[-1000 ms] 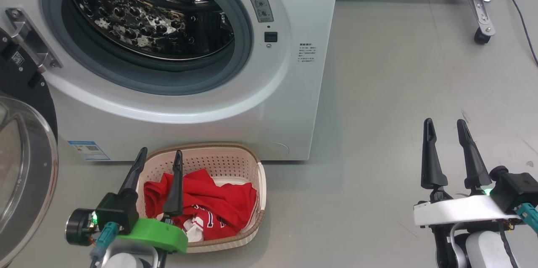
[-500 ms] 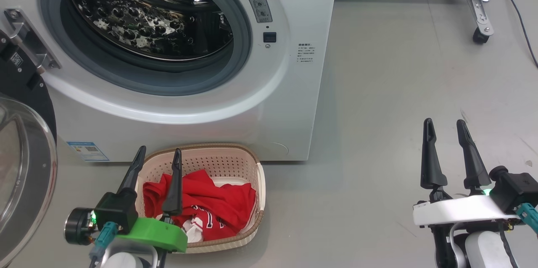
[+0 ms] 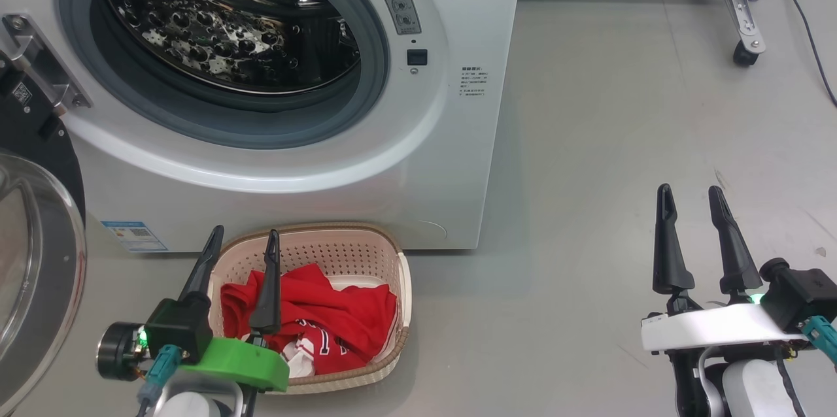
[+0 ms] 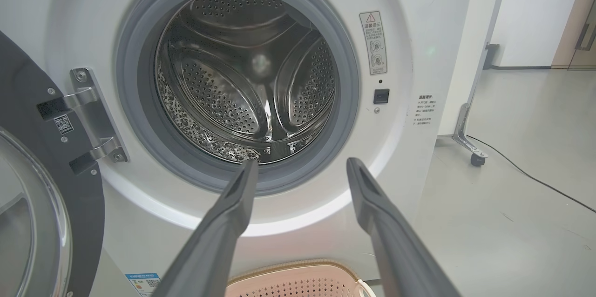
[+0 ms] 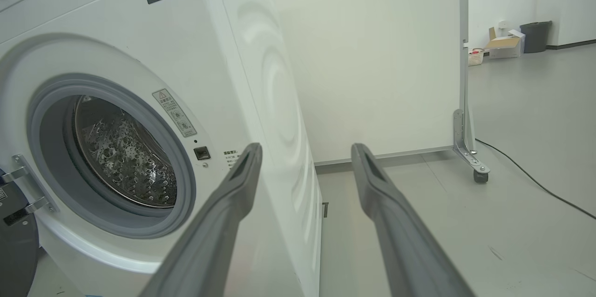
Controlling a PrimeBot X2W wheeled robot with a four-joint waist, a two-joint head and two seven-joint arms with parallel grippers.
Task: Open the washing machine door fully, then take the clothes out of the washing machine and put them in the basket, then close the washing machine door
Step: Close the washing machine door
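1. Your left gripper (image 4: 301, 164) rises from the bottom edge with its two dark fingers spread wide and nothing between them.
2. Beyond the fingertips you face the washing machine (image 4: 419, 31): a grey rubber seal (image 4: 135, 101) rings its perforated steel drum (image 4: 223, 97).
3. On your left, the washing machine door (image 4: 28, 92) hangs swung open on a metal hinge (image 4: 93, 115), its black rim wrapping clear glass.
4. At the bottom edge, between the fingers, you see the basket (image 4: 298, 273), its brown rim just before the machine's foot.
5. To the right, a black cable (image 4: 535, 178) trails over grey floor near a castor (image 4: 475, 159).
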